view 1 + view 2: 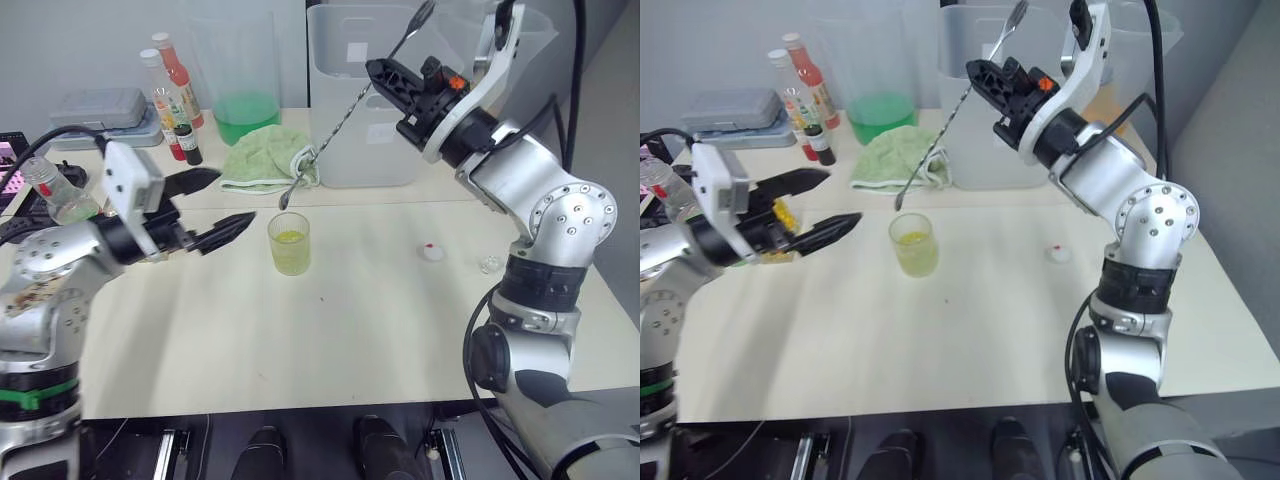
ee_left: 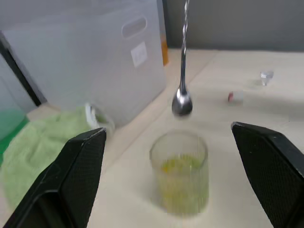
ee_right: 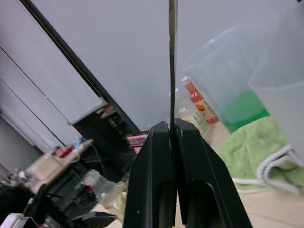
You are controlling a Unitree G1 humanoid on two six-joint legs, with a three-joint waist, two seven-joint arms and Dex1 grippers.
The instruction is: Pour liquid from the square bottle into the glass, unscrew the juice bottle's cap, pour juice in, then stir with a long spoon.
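- The long spoon (image 1: 345, 112) hangs slanted in the air, its stem clamped between the closed fingers of the right gripper (image 1: 383, 78) high over the back of the table (image 1: 350, 330); its small oval bowl points down and hovers above the glass, just behind its rim, not touching it.
- The glass (image 1: 289, 243) stands upright near the middle of the table, more than half full of yellow-green liquid.
- The left gripper (image 1: 225, 205) is held level just to the left of the glass, its two black fingers spread wide apart and holding nothing; in the left wrist view the glass sits between them, a little way ahead.
- The juice bottle's cap (image 1: 433, 252) lies on the table well to the right of the glass, with a small clear stopper (image 1: 489, 265) beyond it.
- A green cloth (image 1: 268, 157) lies crumpled behind the glass, beside a large translucent bin (image 1: 365, 95).
- A pitcher with green liquid (image 1: 243, 85) and red- and white-capped sauce bottles (image 1: 170, 85) stand at the back left.
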